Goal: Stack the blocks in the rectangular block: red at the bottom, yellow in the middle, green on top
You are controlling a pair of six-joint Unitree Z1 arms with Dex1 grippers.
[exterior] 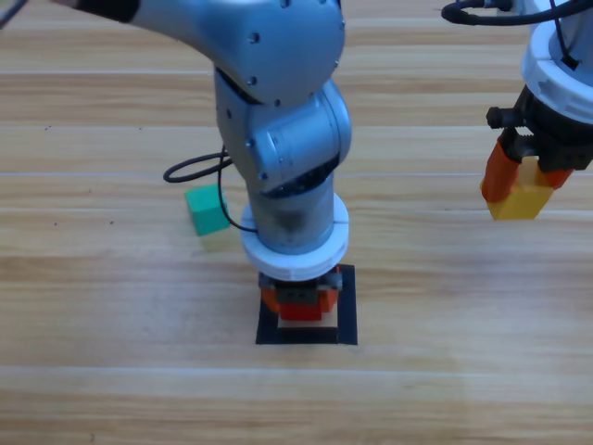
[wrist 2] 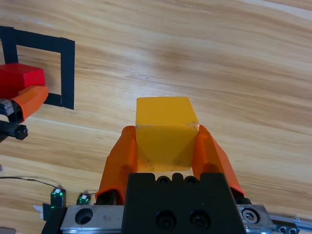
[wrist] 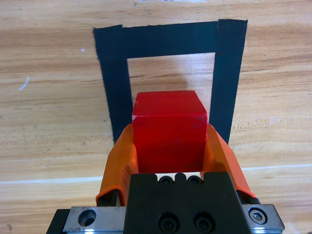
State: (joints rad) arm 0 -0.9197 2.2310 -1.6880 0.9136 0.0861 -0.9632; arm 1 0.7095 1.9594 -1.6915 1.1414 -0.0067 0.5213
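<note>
Wooden table [exterior: 111, 389] — pale planks, lengthwise grain, soft even light

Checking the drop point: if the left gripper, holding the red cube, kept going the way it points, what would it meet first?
Likely bare wood inside the black tape square: the left gripper, shut on the red cube, points down there. Height is unclear.

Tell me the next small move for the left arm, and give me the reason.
Probably lower and open the left gripper to release the red cube inside the black tape square: the cube sits clamped over the square's near edge, and the right gripper waits aside holding the yellow cube, which goes on next.
</note>
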